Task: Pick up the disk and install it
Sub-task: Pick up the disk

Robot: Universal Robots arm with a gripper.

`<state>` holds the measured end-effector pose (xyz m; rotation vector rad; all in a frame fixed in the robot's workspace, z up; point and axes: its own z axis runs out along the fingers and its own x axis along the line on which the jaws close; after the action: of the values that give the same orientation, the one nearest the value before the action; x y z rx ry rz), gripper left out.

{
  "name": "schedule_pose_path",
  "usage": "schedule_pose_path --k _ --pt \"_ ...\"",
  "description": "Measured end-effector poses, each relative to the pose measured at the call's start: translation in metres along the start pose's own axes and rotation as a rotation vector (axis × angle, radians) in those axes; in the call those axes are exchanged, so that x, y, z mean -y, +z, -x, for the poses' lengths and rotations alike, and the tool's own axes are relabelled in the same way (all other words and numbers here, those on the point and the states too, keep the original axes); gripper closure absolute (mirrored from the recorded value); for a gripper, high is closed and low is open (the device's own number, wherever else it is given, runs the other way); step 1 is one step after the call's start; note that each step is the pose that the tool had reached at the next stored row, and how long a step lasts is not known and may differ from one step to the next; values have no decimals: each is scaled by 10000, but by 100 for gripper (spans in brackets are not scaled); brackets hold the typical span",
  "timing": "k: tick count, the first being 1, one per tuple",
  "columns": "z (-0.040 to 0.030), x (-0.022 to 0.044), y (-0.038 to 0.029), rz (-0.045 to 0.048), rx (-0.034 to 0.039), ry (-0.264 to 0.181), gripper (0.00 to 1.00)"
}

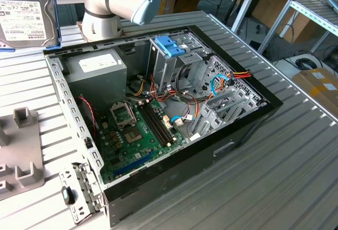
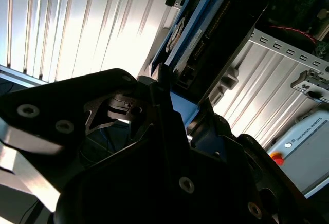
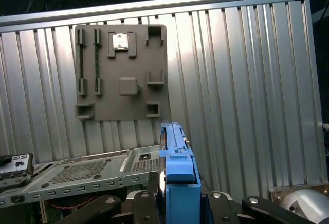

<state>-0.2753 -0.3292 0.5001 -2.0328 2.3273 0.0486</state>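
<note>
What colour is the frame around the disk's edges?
Blue; the disk shows it best in the first wrist view.

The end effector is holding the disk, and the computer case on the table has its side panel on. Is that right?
Not quite. The computer case is open, with its side panel off: the exterior view shows the motherboard inside. The rest holds: the end effector is holding the disk by its blue frame, as the first wrist view shows.
</note>
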Motion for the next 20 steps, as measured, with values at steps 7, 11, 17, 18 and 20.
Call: schedule_pose_path --k 7,11,17,18,20 --pt "6 45 1 0 0 0 63" --pt "9 65 1 1 0 0 63" --pt "14 102 1 1 0 0 63" --pt "15 110 2 1 0 0 63" --pt "16 121 2 1 -1 0 63"
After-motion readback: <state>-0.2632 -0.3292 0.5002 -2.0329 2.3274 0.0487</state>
